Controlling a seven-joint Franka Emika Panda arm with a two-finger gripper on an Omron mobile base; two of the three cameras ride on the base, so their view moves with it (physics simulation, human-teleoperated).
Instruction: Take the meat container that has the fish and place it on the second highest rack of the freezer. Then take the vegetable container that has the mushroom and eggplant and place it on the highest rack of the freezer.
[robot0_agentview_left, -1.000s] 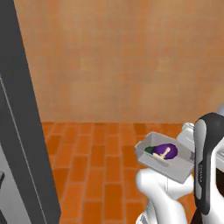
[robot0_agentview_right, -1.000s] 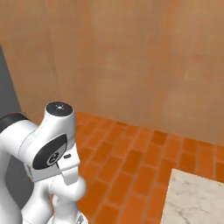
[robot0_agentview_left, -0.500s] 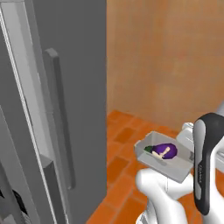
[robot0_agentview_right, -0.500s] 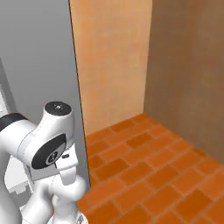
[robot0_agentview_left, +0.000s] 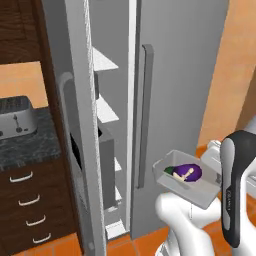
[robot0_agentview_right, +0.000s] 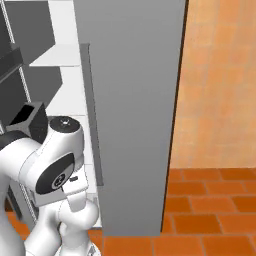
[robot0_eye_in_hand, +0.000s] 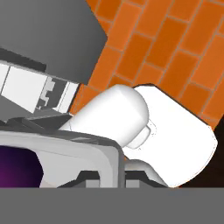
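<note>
The vegetable container (robot0_agentview_left: 200, 192) is a pale grey tray held up in front of my arm, with the purple eggplant (robot0_agentview_left: 192, 170) and tan mushroom (robot0_agentview_left: 184, 175) inside. My gripper (robot0_eye_in_hand: 110, 177) is shut on the tray's wall (robot0_eye_in_hand: 61, 144), and the eggplant (robot0_eye_in_hand: 17, 168) shows purple beside it. The freezer (robot0_agentview_left: 107, 125) stands open to the left, white inside. Its highest rack (robot0_agentview_left: 102, 61) and second highest rack (robot0_agentview_left: 106, 111) are flat white shelves, well left of and above the tray. The highest rack (robot0_agentview_right: 55, 57) also shows in the right base view. The meat container with the fish is out of view.
The open freezer door (robot0_agentview_left: 75, 100) with a dark bin (robot0_agentview_left: 102, 150) juts out at the left. The fridge's closed grey door (robot0_agentview_left: 175, 75) with a long handle (robot0_agentview_left: 145, 115) is right behind the tray. A toaster (robot0_agentview_left: 17, 117) sits on a dark counter over drawers (robot0_agentview_left: 30, 200).
The whole picture has swung from the brick floor and orange wall round to the open freezer, so the base has turned. The tray stays in the same grip in front of the arm.
</note>
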